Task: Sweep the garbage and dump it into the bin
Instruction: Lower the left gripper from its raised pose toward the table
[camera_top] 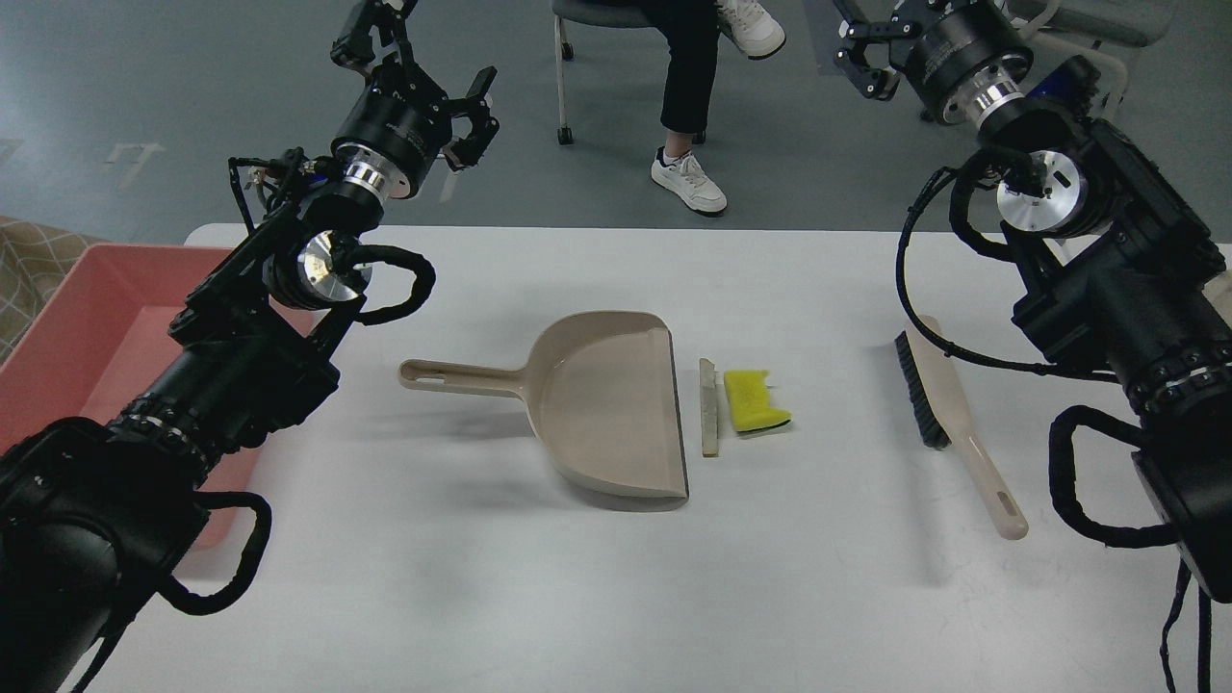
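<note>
You have a smooth white table (481, 597) in front of you, matte and lightly scuffed. At its middle lies a beige plastic dustpan (606, 404), a shallow scoop with a rounded back and a straight dark-edged lip on its right side; its long slotted handle points left. Just beside that lip lies the thin pale grey-beige strip (709, 407), flat and narrow, running parallel to the lip without quite touching it. Right of the strip, very close, sits the yellow sponge piece (753, 400), bright and porous on top with a dark green layer showing along its lower edge (its right edge looks notched). Further right, well apart from both scraps, the beige brush (948, 423) lies at a slant, with black bristles along the left side of its upper half and its slim handle ending in a hanging slot.

The pink bin (77, 289) stands at the table's left edge, a shallow rectangular tub with smooth walls, partly hidden by your left arm.

Your left gripper (423, 67) is raised beyond the far table edge, its black fingers spread apart and holding nothing. Your right gripper (866, 53) is raised at top right, its fingers apart too and holding nothing.
</note>
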Controlling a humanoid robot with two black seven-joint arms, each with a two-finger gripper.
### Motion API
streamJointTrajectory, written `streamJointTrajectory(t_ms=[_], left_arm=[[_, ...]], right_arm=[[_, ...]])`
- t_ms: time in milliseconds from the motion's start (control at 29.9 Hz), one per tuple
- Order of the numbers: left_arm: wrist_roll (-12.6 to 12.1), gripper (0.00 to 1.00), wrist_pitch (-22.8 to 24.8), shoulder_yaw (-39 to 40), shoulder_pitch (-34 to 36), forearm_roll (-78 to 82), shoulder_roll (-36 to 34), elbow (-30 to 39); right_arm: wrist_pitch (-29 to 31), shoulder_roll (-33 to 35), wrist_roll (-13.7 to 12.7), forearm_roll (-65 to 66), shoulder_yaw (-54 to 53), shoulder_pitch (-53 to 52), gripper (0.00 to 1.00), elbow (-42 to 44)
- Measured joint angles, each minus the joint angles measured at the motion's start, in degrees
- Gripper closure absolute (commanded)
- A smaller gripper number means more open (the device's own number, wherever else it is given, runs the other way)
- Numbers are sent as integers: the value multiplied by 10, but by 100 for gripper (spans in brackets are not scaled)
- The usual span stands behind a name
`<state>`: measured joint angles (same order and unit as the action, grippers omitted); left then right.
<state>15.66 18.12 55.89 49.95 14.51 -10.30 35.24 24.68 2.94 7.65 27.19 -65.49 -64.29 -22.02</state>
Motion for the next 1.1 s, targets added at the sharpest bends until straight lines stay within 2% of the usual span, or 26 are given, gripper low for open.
streamJointTrajectory(t_ms=[334,635,1103], left_arm=[[0,2,-1,-2,3,1,1,6],[16,2,3,0,1,-2,-1,1],[16,2,-4,1,3,-14,-5,-2]], right_arm=[[-3,5,2,-1,-2,11,0,1],[-1,13,2,-4,-7,9,0,-4],[-3,28,1,-4,-4,13,0,-2]])
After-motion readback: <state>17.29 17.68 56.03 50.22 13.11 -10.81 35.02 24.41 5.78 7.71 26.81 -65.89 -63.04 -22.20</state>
